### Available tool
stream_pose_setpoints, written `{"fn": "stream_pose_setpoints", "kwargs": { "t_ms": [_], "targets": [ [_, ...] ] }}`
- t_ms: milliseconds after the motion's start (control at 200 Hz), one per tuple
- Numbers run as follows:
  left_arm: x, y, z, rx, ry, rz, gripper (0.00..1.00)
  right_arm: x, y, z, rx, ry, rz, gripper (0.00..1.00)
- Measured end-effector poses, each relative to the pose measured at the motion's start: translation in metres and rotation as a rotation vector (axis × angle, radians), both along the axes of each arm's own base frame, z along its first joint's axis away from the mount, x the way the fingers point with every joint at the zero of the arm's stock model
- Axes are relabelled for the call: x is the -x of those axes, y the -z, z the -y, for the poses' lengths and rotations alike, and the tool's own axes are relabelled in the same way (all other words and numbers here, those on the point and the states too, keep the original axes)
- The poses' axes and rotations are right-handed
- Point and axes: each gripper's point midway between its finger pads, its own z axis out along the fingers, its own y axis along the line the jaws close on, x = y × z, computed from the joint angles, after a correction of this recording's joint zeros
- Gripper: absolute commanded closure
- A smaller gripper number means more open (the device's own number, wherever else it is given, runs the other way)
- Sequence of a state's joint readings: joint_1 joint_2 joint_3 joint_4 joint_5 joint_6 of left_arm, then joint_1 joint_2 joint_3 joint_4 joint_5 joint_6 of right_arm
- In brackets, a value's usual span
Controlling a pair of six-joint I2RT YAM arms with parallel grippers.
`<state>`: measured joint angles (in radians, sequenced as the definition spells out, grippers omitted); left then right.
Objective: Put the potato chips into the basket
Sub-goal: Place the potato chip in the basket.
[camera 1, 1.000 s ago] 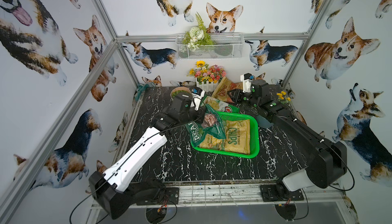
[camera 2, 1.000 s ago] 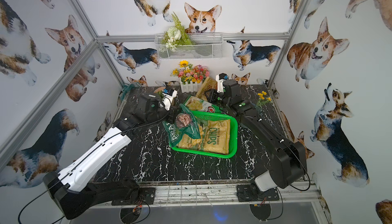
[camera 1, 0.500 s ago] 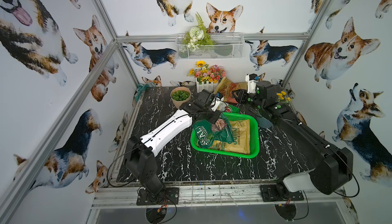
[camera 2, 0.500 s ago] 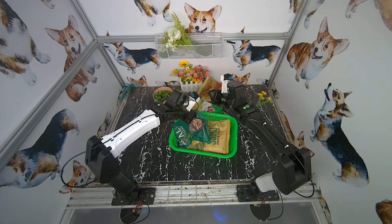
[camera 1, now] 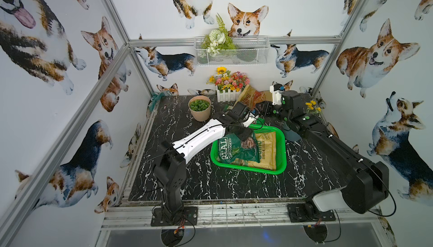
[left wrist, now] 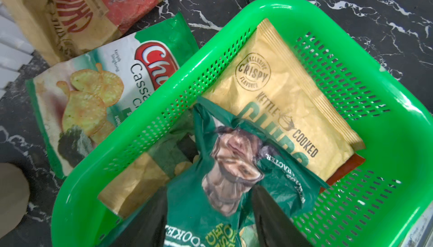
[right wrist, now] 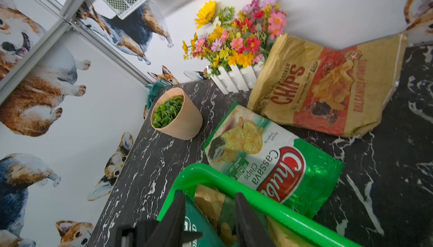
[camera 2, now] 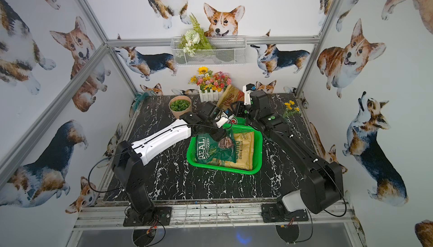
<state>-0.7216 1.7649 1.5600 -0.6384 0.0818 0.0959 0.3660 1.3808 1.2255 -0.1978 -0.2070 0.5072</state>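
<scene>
The left gripper (left wrist: 210,222) has its jaws moderately apart, straddling the crumpled top of the dark green crinkly "REAL" chip bag (left wrist: 225,163); no clamping is visible. This bag lies in the bright green perforated plastic basket (left wrist: 75,210), on top of a tan "CHIPS" bag (left wrist: 281,89). The right gripper (right wrist: 209,195) hovers near the basket's far end, jaws partly apart and empty. Outside the basket, the green-white "Chuba" bag (right wrist: 269,163) lies against its far wall, and the tan-and-red "CHIPS" bag (right wrist: 316,86) leans beyond it.
</scene>
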Motion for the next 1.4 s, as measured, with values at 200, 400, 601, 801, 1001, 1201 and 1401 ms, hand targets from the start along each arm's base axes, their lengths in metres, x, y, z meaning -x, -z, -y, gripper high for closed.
{"fn": "stream_pose_setpoints", "kwargs": {
  "t_ms": [200, 400, 601, 801, 1001, 1201, 1401],
  "targets": [
    [-0.021, -0.036, -0.046, 0.239, -0.213, 0.066, 0.48, 0.049, 0.057, -0.008, 0.001, -0.06, -0.136, 0.73],
    [-0.014, 0.008, -0.062, 0.36, -0.356, -0.102, 0.5, 0.085, 0.103, -0.06, 0.035, -0.222, -0.247, 0.71],
    [-0.018, 0.061, -0.061, 0.356, -0.485, -0.264, 0.49, 0.088, 0.181, -0.064, 0.14, -0.23, -0.447, 0.67],
    [-0.025, 0.109, -0.08, 0.286, -0.635, -0.385, 0.49, 0.103, 0.224, -0.047, 0.233, -0.194, -0.565, 0.64],
    [-0.031, 0.118, -0.086, 0.289, -0.676, -0.395, 0.48, 0.108, 0.223, -0.036, 0.255, -0.163, -0.559, 0.59],
    [-0.035, 0.096, -0.088, 0.326, -0.679, -0.349, 0.48, 0.1, 0.208, -0.039, 0.254, -0.144, -0.556, 0.57],
    [-0.037, 0.038, -0.067, 0.465, -0.58, -0.261, 0.48, 0.08, 0.176, -0.058, 0.195, -0.169, -0.481, 0.57]
  ]
}}
